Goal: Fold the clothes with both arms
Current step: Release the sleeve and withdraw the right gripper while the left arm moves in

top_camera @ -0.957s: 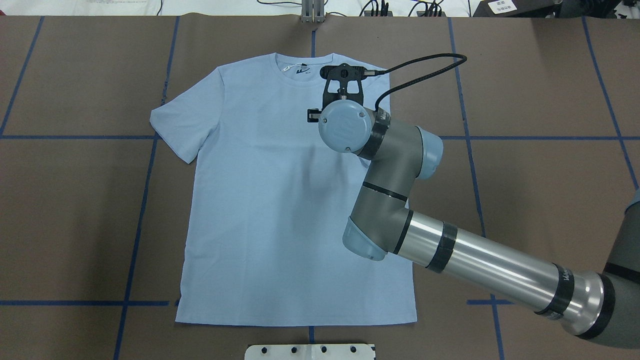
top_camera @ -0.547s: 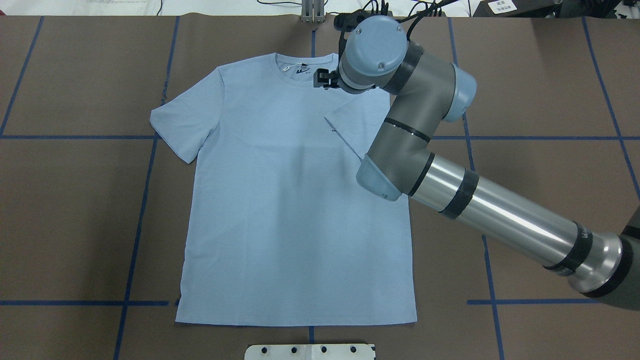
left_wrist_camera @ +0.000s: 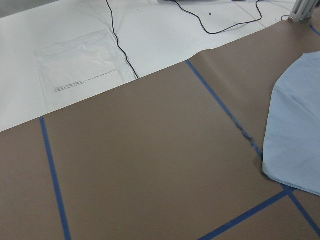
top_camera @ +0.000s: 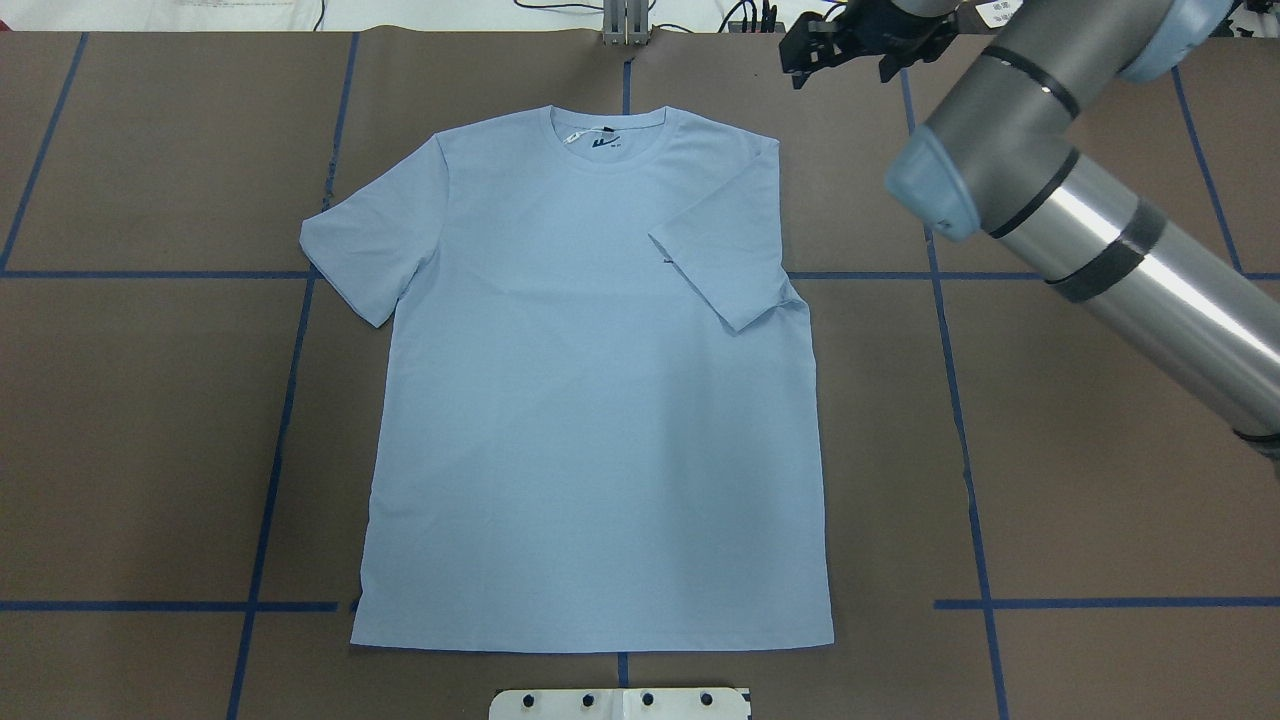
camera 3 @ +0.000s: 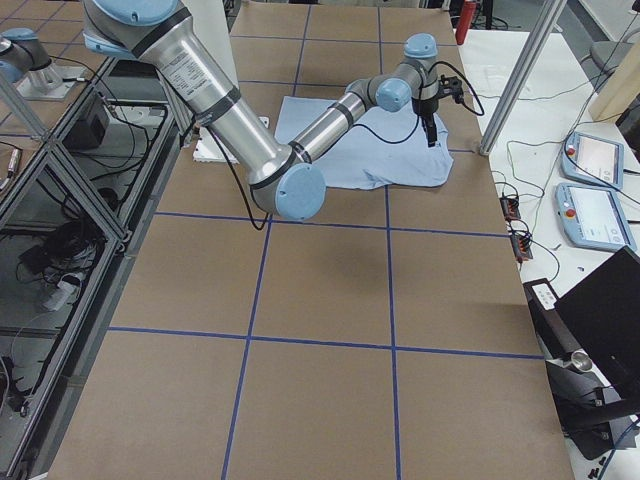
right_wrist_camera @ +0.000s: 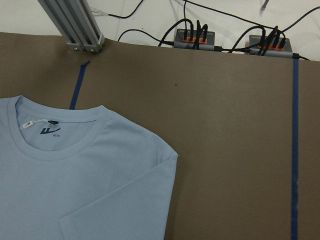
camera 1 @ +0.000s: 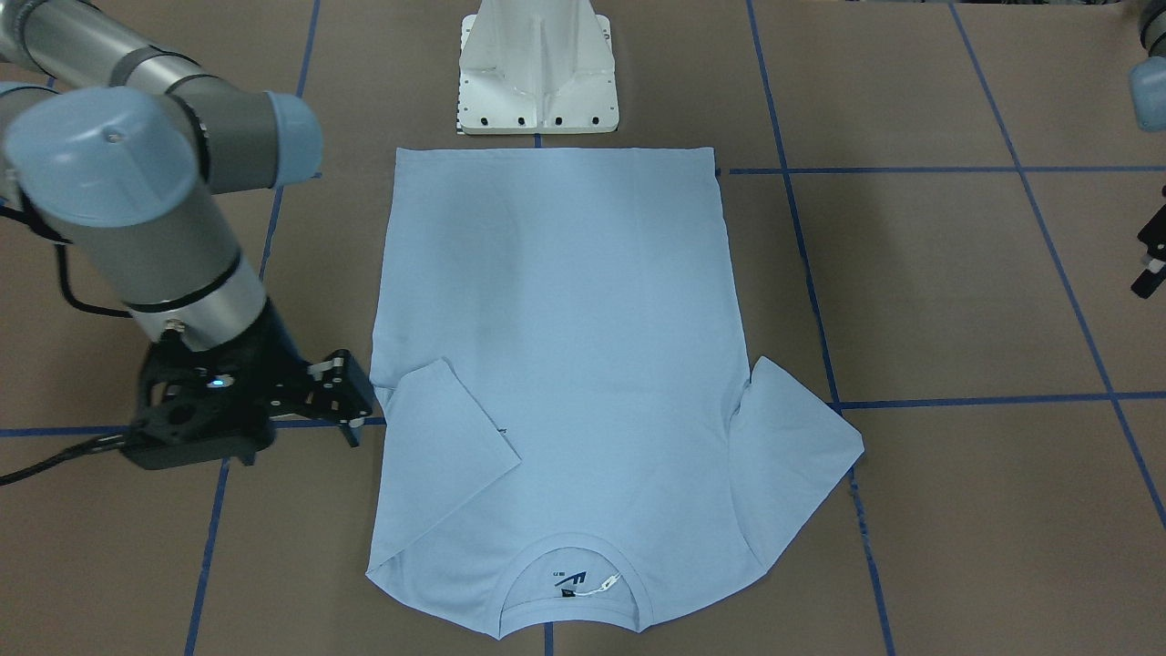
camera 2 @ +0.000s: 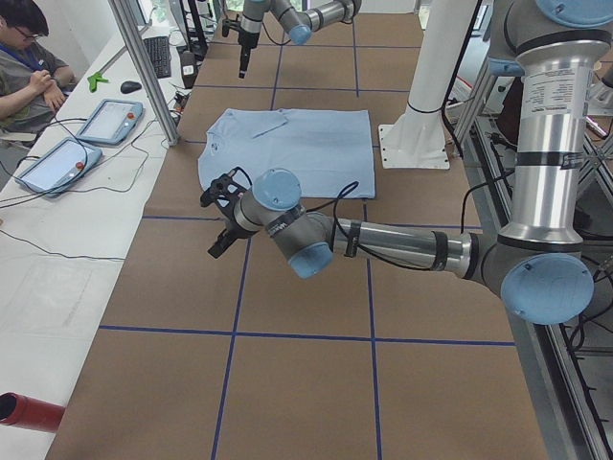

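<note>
The light blue T-shirt point(top_camera: 590, 430) point(camera 1: 556, 319) lies flat on the brown table, its collar point(top_camera: 607, 140) point(right_wrist_camera: 55, 132) on the side far from the robot. One sleeve point(top_camera: 720, 255) point(camera 1: 437, 428) is folded in over the chest. The other sleeve point(top_camera: 365, 240) point(camera 1: 792, 446) lies spread out. My right gripper point(top_camera: 838, 60) point(camera 1: 355, 401) hangs open and empty off the shirt, beside the shoulder with the folded sleeve. My left gripper point(camera 2: 220, 216) point(camera 1: 1150, 264) hovers well off the spread sleeve's side, over bare table, and it is open and empty. The left wrist view shows only a sleeve edge point(left_wrist_camera: 297, 130).
The white pedestal base point(camera 1: 537, 64) stands at the hem side. Blue tape lines point(top_camera: 280, 440) cross the table. An aluminium post point(top_camera: 625, 25) and power strips point(right_wrist_camera: 195, 37) sit past the collar. A person point(camera 2: 24, 67) sits at a side desk with tablets point(camera 2: 105, 120).
The right arm has left the shirt's chest and swung up and out past the far right shoulder. The sleeve it left now lies uncovered, folded on the chest.
</note>
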`<state>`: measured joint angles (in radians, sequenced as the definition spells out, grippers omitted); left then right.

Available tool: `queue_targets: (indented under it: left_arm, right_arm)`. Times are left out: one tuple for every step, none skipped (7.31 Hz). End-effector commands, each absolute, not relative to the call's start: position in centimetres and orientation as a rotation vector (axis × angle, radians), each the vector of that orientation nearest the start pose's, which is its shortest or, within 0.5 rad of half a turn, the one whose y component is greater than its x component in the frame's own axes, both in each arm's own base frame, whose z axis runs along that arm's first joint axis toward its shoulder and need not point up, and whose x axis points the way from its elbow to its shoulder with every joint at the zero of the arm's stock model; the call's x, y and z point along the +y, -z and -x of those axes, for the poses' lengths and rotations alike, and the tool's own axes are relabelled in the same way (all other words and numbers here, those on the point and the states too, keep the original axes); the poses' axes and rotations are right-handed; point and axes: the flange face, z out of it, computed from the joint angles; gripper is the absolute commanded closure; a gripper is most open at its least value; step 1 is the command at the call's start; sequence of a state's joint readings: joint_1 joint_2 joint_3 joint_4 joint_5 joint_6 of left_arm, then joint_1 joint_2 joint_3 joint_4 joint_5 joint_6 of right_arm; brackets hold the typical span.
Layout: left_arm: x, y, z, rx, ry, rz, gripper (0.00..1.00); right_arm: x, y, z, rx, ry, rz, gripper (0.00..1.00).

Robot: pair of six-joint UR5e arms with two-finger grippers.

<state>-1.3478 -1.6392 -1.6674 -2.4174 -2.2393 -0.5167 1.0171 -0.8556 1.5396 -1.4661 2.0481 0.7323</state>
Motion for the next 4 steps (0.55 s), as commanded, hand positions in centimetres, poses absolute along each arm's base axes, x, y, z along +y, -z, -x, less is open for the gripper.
queue_targets:
  left_arm:
    - [-55.6,-45.8,-13.4,0.945,0.083,-0.623,0.21]
    - [-55.9,-44.7,-16.4,0.977,0.120,-0.599,0.23]
    - [-56.0,-44.6,-20.4,0.985,0.174,-0.587,0.25]
    - [-56.4,-44.1,-25.2,0.985,0.232,-0.579,0.25]
  right_arm:
    - [-66.4,-28.9,19.8,-0.820,0.141,-0.369,0.00]
    - [-66.4,-31.9,15.8,-0.838,0.189,-0.365,0.00]
    - [-66.1,-33.4,13.9,-0.846,0.201,-0.365,0.00]
    - [-66.0,-33.6,13.8,-0.840,0.200,-0.365,0.00]
